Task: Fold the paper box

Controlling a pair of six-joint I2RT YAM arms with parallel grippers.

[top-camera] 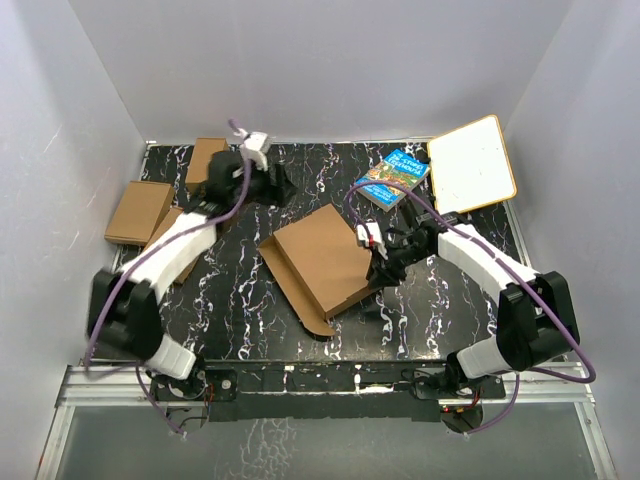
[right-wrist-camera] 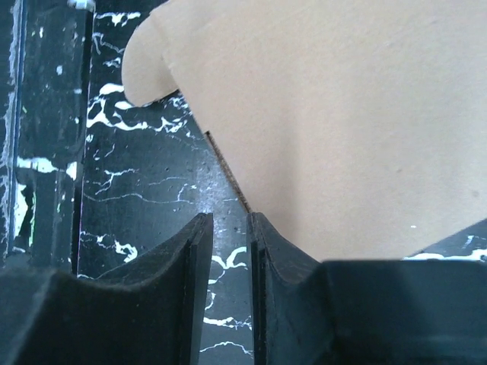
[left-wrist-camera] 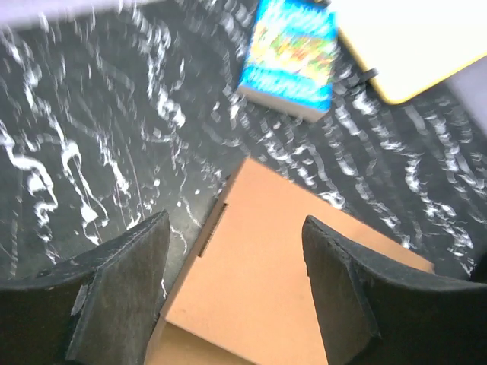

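- The paper box (top-camera: 322,258), plain brown corrugated cardboard, stands as a shallow, raised box at the middle of the black, white-veined tabletop (top-camera: 230,290), with a rounded tab at its near corner.
- The left end effector (left-wrist-camera: 234,228) is empty, its dark pads spread wide, between the box and the far edge.
- The right end effector (right-wrist-camera: 228,220) is open by only a narrow slit and grips nothing, with one pad at the box's right edge.
- A glossy blue book (top-camera: 392,177) lies toward the far right corner.

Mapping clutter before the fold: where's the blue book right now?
Top view: the blue book lies far right on the table, just left of the white board and beyond the far corner of the paper box.
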